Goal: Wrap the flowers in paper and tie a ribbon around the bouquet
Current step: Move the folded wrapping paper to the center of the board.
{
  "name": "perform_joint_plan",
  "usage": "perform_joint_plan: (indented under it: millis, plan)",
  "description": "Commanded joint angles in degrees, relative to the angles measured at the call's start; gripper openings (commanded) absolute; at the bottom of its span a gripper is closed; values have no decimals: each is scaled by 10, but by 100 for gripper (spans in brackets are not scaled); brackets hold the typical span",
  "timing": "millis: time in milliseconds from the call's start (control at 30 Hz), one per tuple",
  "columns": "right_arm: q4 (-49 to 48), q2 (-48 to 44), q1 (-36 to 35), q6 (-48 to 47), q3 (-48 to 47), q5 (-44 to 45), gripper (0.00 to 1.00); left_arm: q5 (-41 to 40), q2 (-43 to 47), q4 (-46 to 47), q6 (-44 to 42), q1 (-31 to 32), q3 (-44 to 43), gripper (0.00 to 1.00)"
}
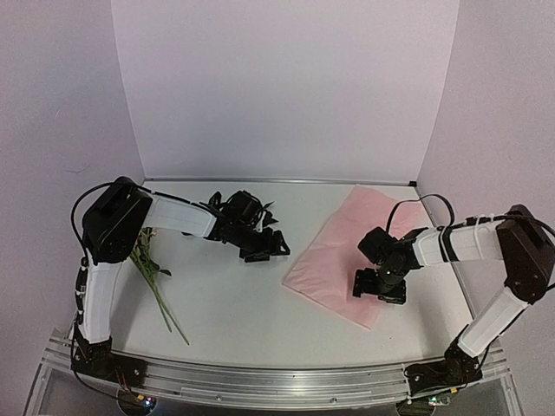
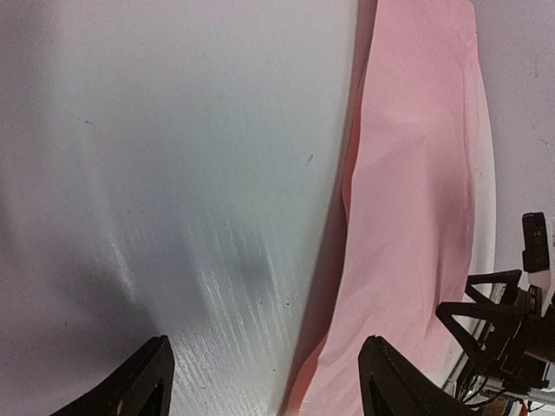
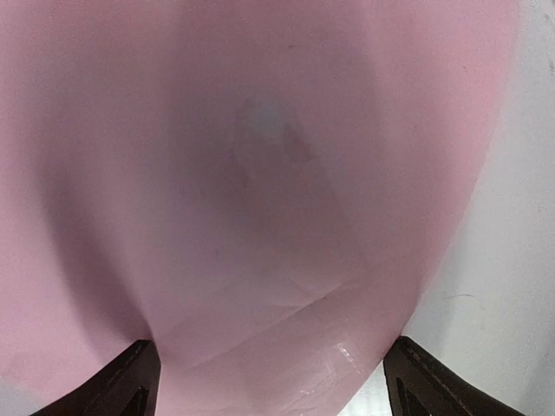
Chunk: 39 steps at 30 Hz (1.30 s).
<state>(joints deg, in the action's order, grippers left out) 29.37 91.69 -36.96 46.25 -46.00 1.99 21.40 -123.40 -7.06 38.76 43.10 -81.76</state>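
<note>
The pink paper (image 1: 342, 251) lies flat on the right half of the table. My right gripper (image 1: 379, 290) hovers low over its near corner, open, and the paper (image 3: 277, 217) fills the space between its fingers (image 3: 130, 386). My left gripper (image 1: 267, 248) is at mid-table, open and empty above bare tabletop, with the paper's left edge (image 2: 408, 217) just beyond its right finger (image 2: 390, 381). The flowers (image 1: 149, 260) lie at the far left beside the left arm, thin green stems pointing to the near edge. A black tangle, probably the ribbon (image 1: 263, 212), lies behind the left wrist, partly hidden.
White walls close off the back and both sides. A metal rail (image 1: 277, 381) runs along the near edge between the arm bases. The right arm's gripper body (image 2: 503, 334) shows at the right of the left wrist view.
</note>
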Motion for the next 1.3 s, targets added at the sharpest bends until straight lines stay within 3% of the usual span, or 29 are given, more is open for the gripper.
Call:
perform_joint_plan:
  millis: [0,233,400,600,800,967,1133,1267]
  plan:
    - [-2,51,-44,-9,-37,-44,92,12,4,-16,-7,3,-9,73]
    - [31,91,-100,-26,-100,-38,92,-17,55,-32,2,3,49,61]
    - [65,92,-135,-40,-120,-25,92,-11,96,-25,7,3,104,45]
    - [106,37,-141,-38,-104,8,94,11,147,-16,1,5,154,27]
    - [146,-11,-147,-38,-131,39,96,29,165,-15,-9,9,166,16]
    - [158,1,-158,-52,-184,68,98,10,189,-23,-8,8,178,11]
    - [156,73,-181,-98,-277,99,98,13,193,-31,-6,6,171,8]
    - [150,144,-198,-148,-367,109,98,5,218,-31,27,-29,207,20]
